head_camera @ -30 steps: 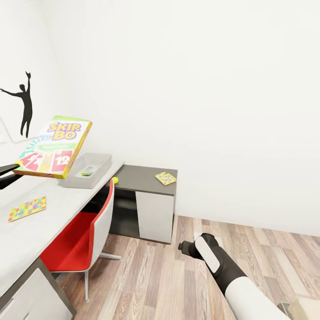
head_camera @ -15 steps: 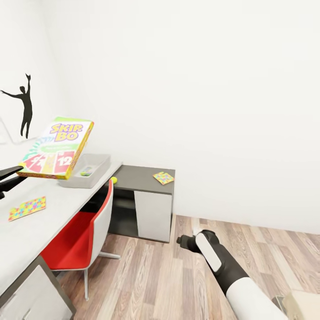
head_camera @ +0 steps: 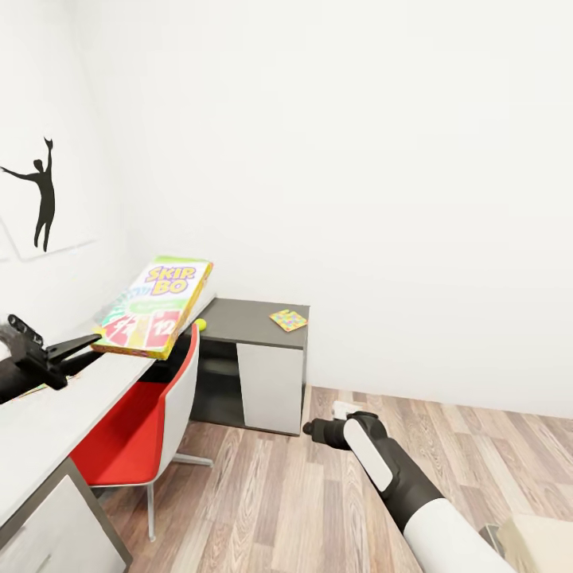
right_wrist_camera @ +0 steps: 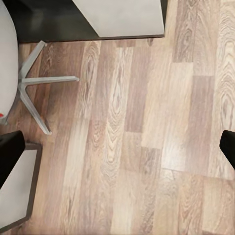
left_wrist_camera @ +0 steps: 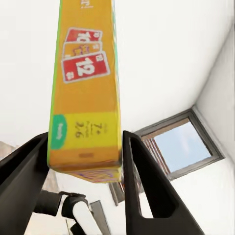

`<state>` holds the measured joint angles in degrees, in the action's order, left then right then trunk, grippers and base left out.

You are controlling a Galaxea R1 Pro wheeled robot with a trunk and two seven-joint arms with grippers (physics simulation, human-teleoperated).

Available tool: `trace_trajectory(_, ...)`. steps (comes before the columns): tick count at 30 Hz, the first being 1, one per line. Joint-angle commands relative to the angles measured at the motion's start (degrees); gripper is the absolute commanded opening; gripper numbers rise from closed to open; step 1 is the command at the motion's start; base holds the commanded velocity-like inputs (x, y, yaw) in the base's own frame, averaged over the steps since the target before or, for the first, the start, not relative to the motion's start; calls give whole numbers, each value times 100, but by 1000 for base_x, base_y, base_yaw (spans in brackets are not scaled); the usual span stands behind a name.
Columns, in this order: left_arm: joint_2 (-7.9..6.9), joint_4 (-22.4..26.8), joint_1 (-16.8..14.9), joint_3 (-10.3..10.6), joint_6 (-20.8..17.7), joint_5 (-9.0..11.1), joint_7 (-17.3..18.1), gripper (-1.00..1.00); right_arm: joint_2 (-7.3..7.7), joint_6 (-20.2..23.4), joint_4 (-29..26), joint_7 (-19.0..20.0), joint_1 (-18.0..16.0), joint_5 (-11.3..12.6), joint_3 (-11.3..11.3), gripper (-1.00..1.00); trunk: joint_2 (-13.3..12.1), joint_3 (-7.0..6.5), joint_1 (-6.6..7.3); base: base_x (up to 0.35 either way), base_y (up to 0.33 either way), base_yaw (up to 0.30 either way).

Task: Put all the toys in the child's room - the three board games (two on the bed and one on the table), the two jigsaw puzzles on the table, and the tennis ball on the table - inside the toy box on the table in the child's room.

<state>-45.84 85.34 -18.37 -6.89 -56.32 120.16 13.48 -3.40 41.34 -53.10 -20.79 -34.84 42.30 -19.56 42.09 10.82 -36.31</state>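
The board game [head_camera: 155,308] has come forward and lower since a second ago, now hiding the toy box it hung beside then. The left gripper [head_camera: 76,348] has drawn further into the head view, its fingers [left_wrist_camera: 142,181] pinching the box's near end over the bench [head_camera: 48,422]. One game, one ball [head_camera: 201,325] at the bench's far edge, and one puzzle [head_camera: 288,320] on the dark cabinet [head_camera: 255,350] show. One red chair [head_camera: 139,418] stands beside. The right gripper [right_wrist_camera: 117,147] hangs over the floor [right_wrist_camera: 137,147], fingers spread.
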Motion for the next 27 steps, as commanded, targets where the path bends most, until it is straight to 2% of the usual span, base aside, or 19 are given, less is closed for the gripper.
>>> trace_trajectory(1, 1, -1, -8, 36, 48, 31, -107, -100, 0, 6, -7, -58, -5, 60, -14, 100, 8, 9, -1, 0, 0, 0)
trace_trajectory(4, 16, 0, -8, 87, 271, 27, -512, -100, -5, 6, -7, -57, -5, 60, -19, 100, 8, 8, -1, 0, 0, 0)
trace_trajectory(6, 126, 0, -8, 199, 456, 21, -747, -100, -7, 6, -7, -57, -5, 60, -20, 100, 8, 8, -1, 0, 0, 0)
trace_trajectory(8, 335, 0, -10, 318, 551, -30, -879, -100, -5, 4, -4, -56, -5, 60, -21, 100, 8, 8, -1, 0, 0, 0)
trace_trajectory(10, 498, 0, -38, 365, 595, -223, -963, -100, -1, 4, -3, -56, -5, 57, -21, 100, 8, 8, -1, 0, 0, 0)
trace_trajectory(11, 542, 0, -95, 377, 608, -343, -988, -100, 2, 5, -4, -56, -5, 56, -21, 100, 8, 8, -1, 0, 0, 0)
trace_trajectory(13, 580, 0, -242, 388, 621, -455, -1009, -100, 5, 5, -2, -56, -5, 58, -21, 100, 8, 8, -1, 0, 0, 0)
trace_trajectory(19, 772, -3, -1131, 418, 629, -587, -1052, -100, 14, 6, -1, -56, -5, 53, -21, 100, 8, 8, -1, 0, 0, 0)
trace_trajectory(22, 821, -16, -1795, 465, 624, -624, -1128, -100, 14, 6, 0, -56, -5, 54, -21, 100, 8, 8, -1, 0, 0, 0)
trace_trajectory(24, 895, -28, -2320, 539, 624, -628, -1559, -100, 15, 6, 1, -56, -5, 54, -21, 100, 8, 8, -1, 0, 0, 0)
trace_trajectory(25, 991, -37, -2529, 563, 624, -624, -1812, -100, 15, 6, 1, -56, -5, 54, -21, 100, 8, 8, -1, 0, 0, 0)
trace_trajectory(27, 1342, -51, -2924, 591, 599, -623, -2329, -100, 16, 6, 1, -56, -5, 52, -21, 100, 8, 8, -1, 0, 0, 0)
